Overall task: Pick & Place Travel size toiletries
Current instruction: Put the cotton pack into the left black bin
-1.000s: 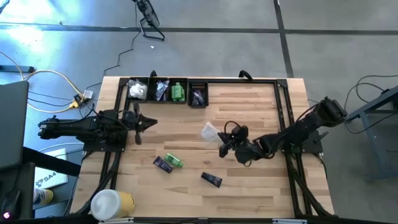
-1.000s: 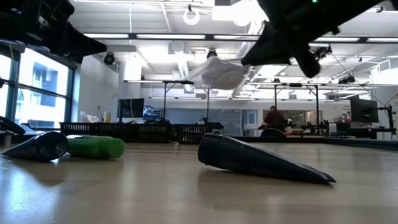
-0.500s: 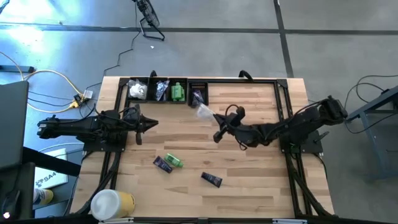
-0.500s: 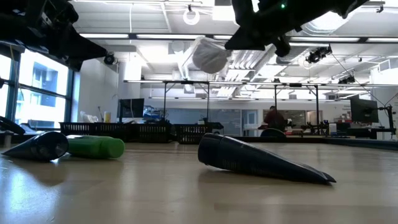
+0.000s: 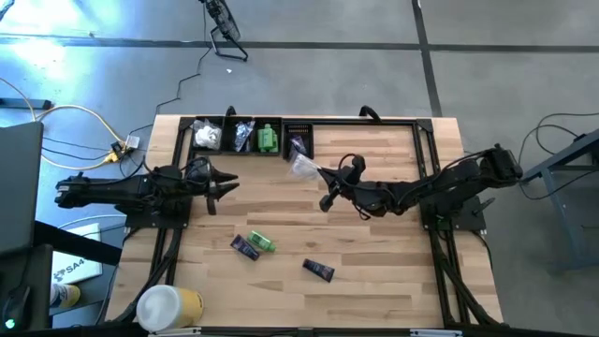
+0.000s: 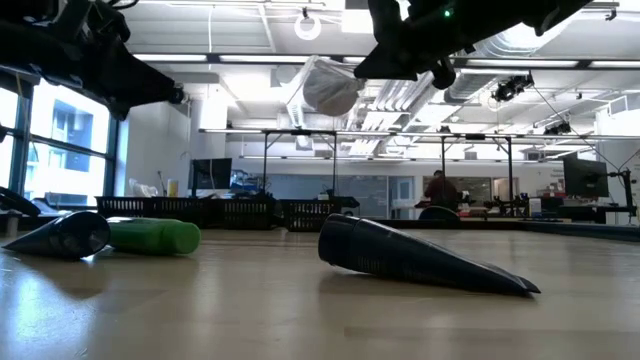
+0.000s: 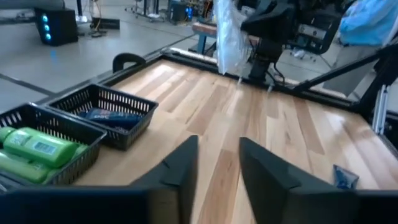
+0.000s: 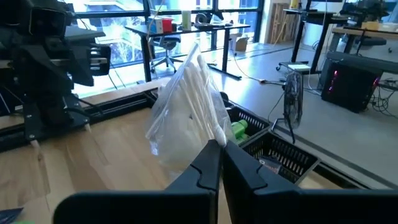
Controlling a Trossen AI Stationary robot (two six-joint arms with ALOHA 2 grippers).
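Sorting is partly done, by my reading: the row of black baskets [image 5: 251, 137] already holds a white packet [image 5: 207, 137], a sachet, green bottles [image 5: 269, 139] and a dark item, while two dark sachets [image 5: 318, 270] and one green bottle [image 5: 261, 243] lie loose on the table [image 5: 374, 271]. Right gripper [image 5: 316, 171], fingers pinched on a white plastic-wrapped packet [image 5: 303, 166], hangs in the air just beside the rightmost basket; left gripper [image 5: 227, 185], fingers slightly apart and empty, waits at the table's left.

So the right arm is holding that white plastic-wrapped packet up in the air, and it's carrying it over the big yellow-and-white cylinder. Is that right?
Not quite. The right gripper does hold the white plastic-wrapped packet up in the air, but beside the row of black baskets at the table's far edge, as the high view shows. The yellow-and-white cylinder stands at the opposite near corner.
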